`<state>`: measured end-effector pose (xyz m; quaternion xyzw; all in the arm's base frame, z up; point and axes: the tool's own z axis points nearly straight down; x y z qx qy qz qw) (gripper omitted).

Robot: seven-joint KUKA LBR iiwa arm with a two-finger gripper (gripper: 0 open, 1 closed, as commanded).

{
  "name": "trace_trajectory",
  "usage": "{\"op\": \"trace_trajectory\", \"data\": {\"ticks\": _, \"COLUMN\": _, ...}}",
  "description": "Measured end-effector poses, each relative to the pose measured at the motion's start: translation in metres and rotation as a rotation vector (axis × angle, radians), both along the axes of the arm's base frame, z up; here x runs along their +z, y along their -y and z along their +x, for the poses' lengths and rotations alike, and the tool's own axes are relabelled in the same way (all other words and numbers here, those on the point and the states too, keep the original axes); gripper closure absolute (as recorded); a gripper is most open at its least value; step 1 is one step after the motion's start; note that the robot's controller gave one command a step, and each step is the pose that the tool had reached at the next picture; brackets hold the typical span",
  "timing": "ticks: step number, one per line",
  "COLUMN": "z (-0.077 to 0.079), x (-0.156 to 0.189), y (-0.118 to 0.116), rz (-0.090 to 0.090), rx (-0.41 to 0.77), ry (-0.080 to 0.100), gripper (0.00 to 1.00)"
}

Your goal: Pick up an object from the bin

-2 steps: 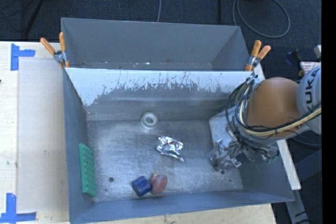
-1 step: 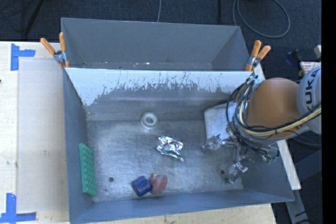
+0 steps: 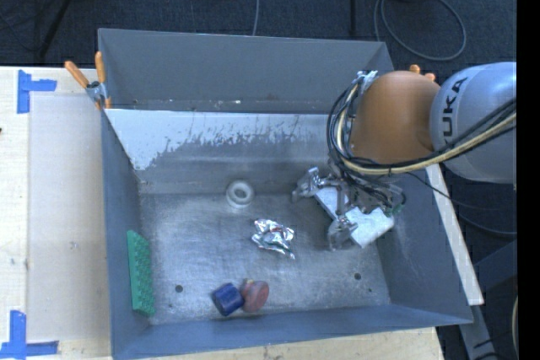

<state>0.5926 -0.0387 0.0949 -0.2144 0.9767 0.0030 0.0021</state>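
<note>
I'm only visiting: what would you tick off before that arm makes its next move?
1. Gripper low inside the bin, at its right side: ok.
2. White lump right beside the gripper: ok.
3. White lump actually gripped: cannot tell.
4. Crumpled foil apart, left of the gripper: ok.
5. Blue block and reddish piece away by the front wall: ok.

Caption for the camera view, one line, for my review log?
Gripper low at the bin's right beside a white object; foil wad, white ring, green plate, blue block and red lump lie elsewhere.
</note>
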Motion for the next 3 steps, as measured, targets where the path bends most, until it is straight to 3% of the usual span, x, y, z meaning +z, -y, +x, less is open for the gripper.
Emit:
{"op": "trace_trajectory", "data": {"ticks": 1, "z": -0.021, "x": -0.022, "y": -0.068, "rz": -0.007, "rx": 0.074, "ry": 0.003, "gripper": 0.00}}
{"op": "trace_trajectory", "data": {"ticks": 2, "z": -0.020, "x": -0.020, "y": -0.066, "rz": -0.006, "rx": 0.066, "ry": 0.004, "gripper": 1.00}}
{"op": "trace_trajectory", "data": {"ticks": 3, "z": 0.004, "x": 0.106, "y": -0.063, "rz": -0.007, "rx": 0.127, "ry": 0.008, "gripper": 1.00}}
